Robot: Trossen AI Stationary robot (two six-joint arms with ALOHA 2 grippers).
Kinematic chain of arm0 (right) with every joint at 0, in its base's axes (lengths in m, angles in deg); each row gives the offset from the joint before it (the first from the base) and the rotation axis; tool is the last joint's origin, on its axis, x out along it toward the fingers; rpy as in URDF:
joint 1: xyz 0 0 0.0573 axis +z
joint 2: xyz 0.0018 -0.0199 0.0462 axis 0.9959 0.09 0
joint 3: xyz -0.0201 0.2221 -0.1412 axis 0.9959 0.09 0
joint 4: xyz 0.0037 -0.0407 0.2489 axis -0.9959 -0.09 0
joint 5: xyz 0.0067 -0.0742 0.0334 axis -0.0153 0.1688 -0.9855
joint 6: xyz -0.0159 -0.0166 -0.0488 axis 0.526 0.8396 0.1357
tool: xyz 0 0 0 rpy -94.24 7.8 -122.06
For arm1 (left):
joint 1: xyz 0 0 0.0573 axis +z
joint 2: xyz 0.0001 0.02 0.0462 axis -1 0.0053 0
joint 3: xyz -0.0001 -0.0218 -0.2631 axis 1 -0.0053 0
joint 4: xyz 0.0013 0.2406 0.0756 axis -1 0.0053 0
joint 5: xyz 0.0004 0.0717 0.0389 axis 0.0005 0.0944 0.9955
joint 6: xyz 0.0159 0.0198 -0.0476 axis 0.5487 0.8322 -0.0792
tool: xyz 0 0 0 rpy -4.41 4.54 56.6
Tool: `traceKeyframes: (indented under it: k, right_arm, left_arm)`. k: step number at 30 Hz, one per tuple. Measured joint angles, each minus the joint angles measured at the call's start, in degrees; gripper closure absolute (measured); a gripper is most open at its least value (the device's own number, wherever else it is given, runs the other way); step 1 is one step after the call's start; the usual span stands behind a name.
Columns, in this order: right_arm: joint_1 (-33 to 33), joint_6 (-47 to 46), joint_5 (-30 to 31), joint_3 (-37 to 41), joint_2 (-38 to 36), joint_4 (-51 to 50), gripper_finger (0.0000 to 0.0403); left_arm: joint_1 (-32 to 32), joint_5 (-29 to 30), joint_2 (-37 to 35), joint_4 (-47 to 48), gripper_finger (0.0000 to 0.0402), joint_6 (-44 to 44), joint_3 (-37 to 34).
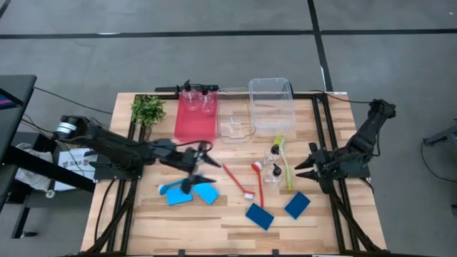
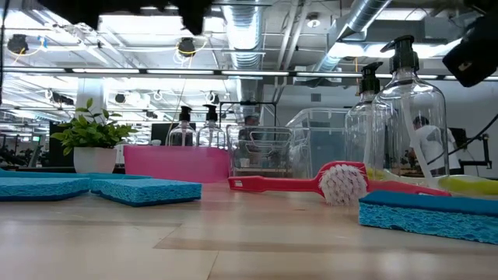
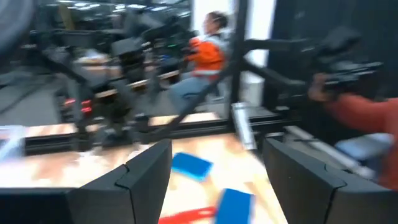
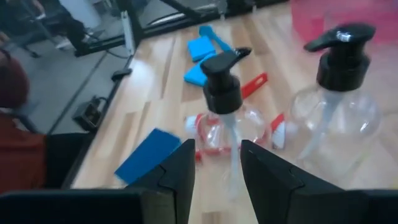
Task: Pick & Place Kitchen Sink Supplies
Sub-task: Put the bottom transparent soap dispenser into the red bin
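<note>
Room: grey floor around a light wooden slatted table [image 1: 143, 221]; the low view looks into a hall with ceiling ducts and lamps
Back of table: a leafy green plant in a white pot [image 1: 147, 109], a pink plastic bin [image 1: 194, 121] holding two clear pump bottles [image 1: 198, 97], a small clear tray [image 1: 233, 126] and a tall clear plastic bin [image 1: 271, 107]
Left arm: reaches in over the table's left half; the left gripper [image 1: 200, 158] hangs above the table near the light-blue sponges, jaws wide with nothing between them
Right arm: at the table's right edge; the right gripper [image 1: 303, 167] points at the two loose bottles, jaws narrowly parted and empty
Bottles: two small clear pump bottles with black tops [image 1: 273, 163] stand upright, close together, right of centre
Brushes: two slim red brushes [image 1: 238, 182] lie at centre, a yellow-green brush [image 1: 284, 163] just right of the bottles, a blue brush [image 1: 171, 188] by the light sponges
Sponges: two flat light-blue sponges [image 1: 206, 193] at front left, two dark-blue sponges [image 1: 259, 215] at front right
</note>
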Motion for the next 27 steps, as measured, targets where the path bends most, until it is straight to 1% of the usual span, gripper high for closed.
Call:
traceKeyframes:
  k: [5,9,12,17,27]
  right_arm:
    - [-0.08,2.39,1.03,0.11,3.21,2.70,0.0280]
    - [-0.07,2.41,1.13,0.11,5.92,5.06,0.0280]
    - [-0.08,2.47,1.10,0.11,8.31,6.98,0.0280]
    - [-0.06,2.58,0.96,0.11,10.36,8.37,0.0280]
    - [-0.08,2.53,2.29,0.11,10.79,8.50,0.0280]
  left_arm:
    - [-3.62,-0.19,-7.87,-0.52,0.0149,-2.44,-6.45]
    - [-6.53,0.08,-11.66,-1.83,0.0149,-2.30,-9.49]
    - [-6.85,1.04,-13.22,-2.45,0.0149,-2.05,-10.49]
    - [-6.77,1.26,-14.01,-2.83,0.0149,-1.94,-10.71]
    - [-6.72,2.18,-13.40,-3.24,0.0149,-1.92,-10.71]
